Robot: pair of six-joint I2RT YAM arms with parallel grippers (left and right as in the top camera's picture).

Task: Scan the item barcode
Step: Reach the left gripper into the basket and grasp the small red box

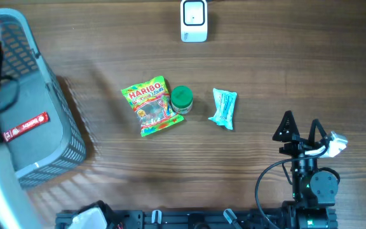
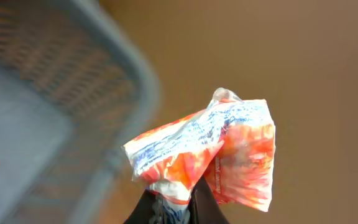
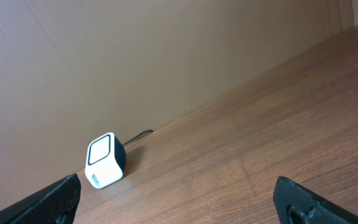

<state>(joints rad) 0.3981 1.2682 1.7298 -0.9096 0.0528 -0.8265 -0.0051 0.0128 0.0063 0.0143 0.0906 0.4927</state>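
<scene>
Wood table (image 1: 265, 63) underneath. Left gripper (image 2: 176, 202) clamped on crumpled orange-white packet (image 2: 216, 149), basket (image 2: 135, 81) off to its left. Right gripper (image 3: 176, 186) fully spread, empty, scanner (image 3: 104, 160) ahead-left of it.

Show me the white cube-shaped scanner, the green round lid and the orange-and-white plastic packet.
white cube-shaped scanner (image 1: 194, 19): overhead view, its window face.
green round lid (image 1: 182, 97): overhead view, lid's centre.
orange-and-white plastic packet (image 2: 232, 143): left wrist view, its crinkled front.
</scene>
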